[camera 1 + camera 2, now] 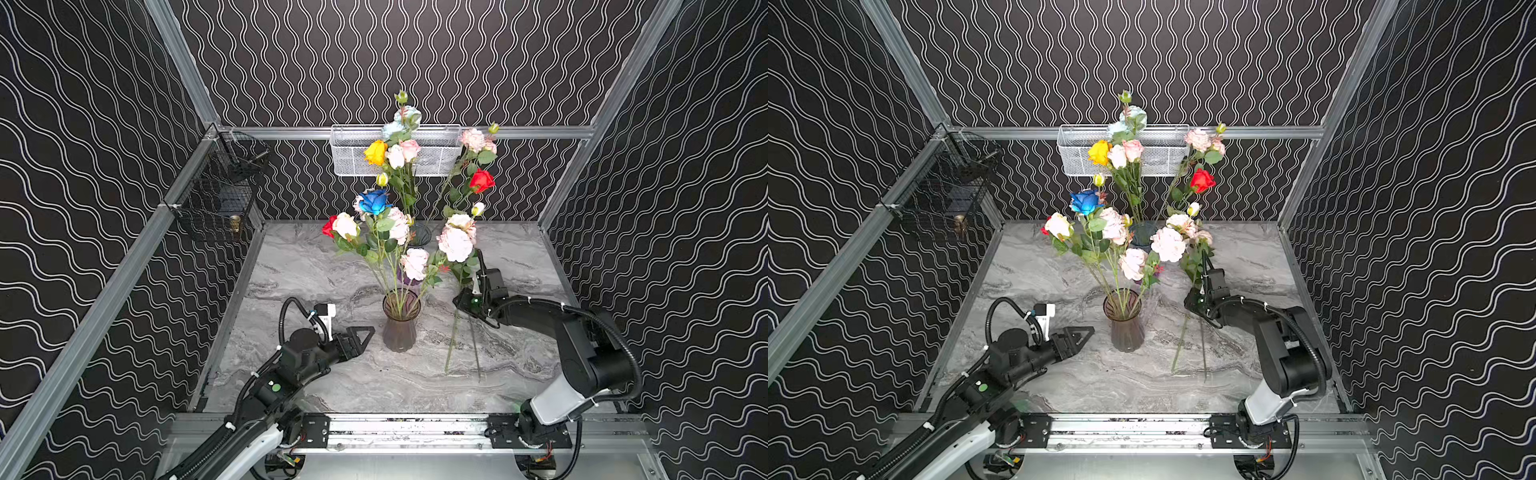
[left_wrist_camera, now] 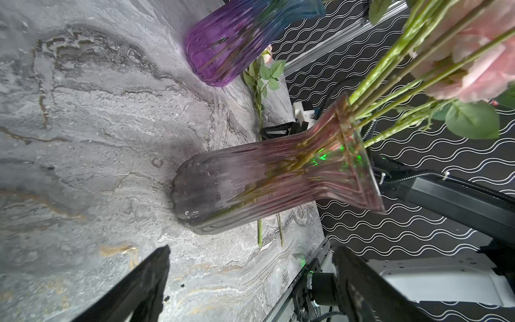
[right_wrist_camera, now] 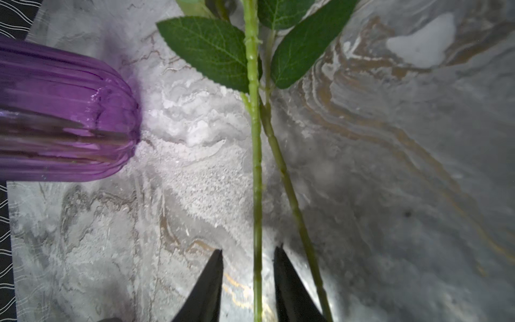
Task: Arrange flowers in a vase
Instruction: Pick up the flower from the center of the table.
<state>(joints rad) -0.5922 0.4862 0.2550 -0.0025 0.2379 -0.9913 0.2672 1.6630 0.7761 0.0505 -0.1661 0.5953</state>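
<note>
A pink-grey glass vase [image 1: 400, 322] [image 2: 264, 181] stands mid-table with several flowers in it: blue, white, red and pale pink blooms [image 1: 374, 201]. Behind it a purple vase [image 2: 231, 41] [image 3: 64, 111] holds yellow, pink and pale blue flowers [image 1: 395, 156]. To the right, two long-stemmed flowers lie on the table, with pale pink blooms [image 1: 455, 243] raised. My right gripper [image 1: 464, 306] [image 3: 249, 251] is low over them, open, straddling one green stem [image 3: 257, 181] with gaps on both sides; the other stem [image 3: 289, 189] runs just outside. My left gripper [image 1: 365, 336] [image 2: 250, 249] is open and empty, left of the front vase.
A white mesh basket [image 1: 357, 151] hangs on the back wall behind the tall flowers. A black wire basket [image 1: 216, 195] hangs on the left wall. An aluminium rail [image 1: 407, 428] runs along the table's front edge. The tabletop is grey marble [image 1: 311, 274].
</note>
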